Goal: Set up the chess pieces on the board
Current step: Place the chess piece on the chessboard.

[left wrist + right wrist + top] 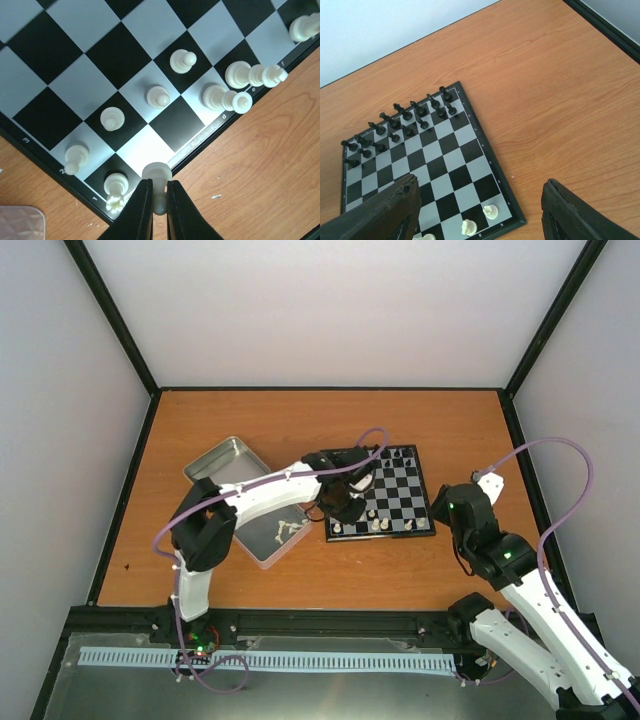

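Note:
My left gripper (159, 212) is shut on a cream chess piece (158, 175), holding it over the near rim of the board (75, 60), by a pale back-row square. A white rook (116, 187) stands on the corner square beside it. Pawns (158, 96) stand in the second row, and taller white pieces (225, 97) in the back row. In the top view the left gripper (345, 505) is over the board's (395, 495) near left corner. My right gripper (480, 220) hangs open and empty above the table just right of the board.
A silver metal tin (232, 462) lies left of the board, with loose white pieces (285, 532) in its near end. Black pieces (400, 120) fill the board's two far rows. Bare wood table (555, 100) lies right of the board. Black frame rails edge the table.

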